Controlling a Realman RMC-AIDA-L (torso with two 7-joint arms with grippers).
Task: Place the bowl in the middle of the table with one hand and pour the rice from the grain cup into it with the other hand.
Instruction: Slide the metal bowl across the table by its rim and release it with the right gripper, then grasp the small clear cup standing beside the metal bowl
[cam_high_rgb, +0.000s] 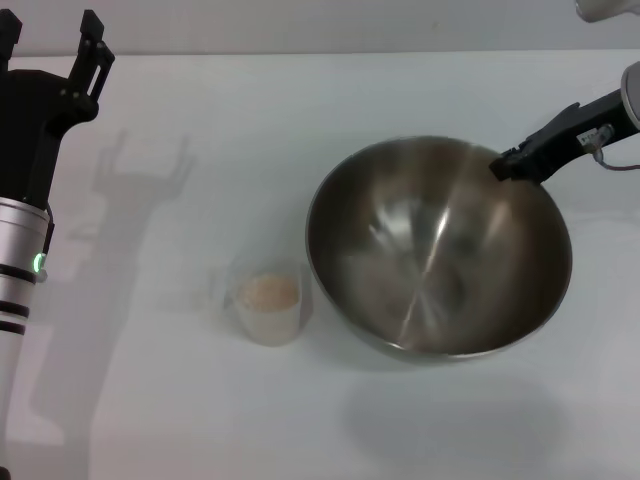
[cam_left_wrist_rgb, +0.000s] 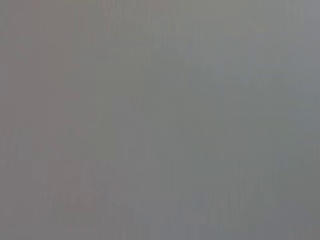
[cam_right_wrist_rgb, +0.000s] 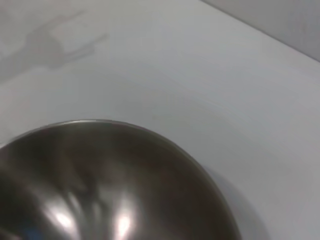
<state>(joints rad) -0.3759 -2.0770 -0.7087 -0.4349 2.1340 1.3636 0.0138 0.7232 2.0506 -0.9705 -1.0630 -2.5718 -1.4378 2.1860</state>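
Note:
The steel bowl (cam_high_rgb: 440, 250) is right of the table's middle, with a shadow on the table in front of it. My right gripper (cam_high_rgb: 502, 165) is shut on its far right rim. The bowl's inside is bare; it fills the lower part of the right wrist view (cam_right_wrist_rgb: 100, 185). The grain cup (cam_high_rgb: 268, 305) stands just left of the bowl, apart from it, with a heap of rice (cam_high_rgb: 270, 293) inside. My left gripper (cam_high_rgb: 50, 45) is open and empty, raised at the far left, well away from the cup.
The white table (cam_high_rgb: 200, 130) fills the head view and shows beyond the bowl in the right wrist view (cam_right_wrist_rgb: 210, 75). The left arm's shadow lies on the table left of the cup. The left wrist view shows only plain grey.

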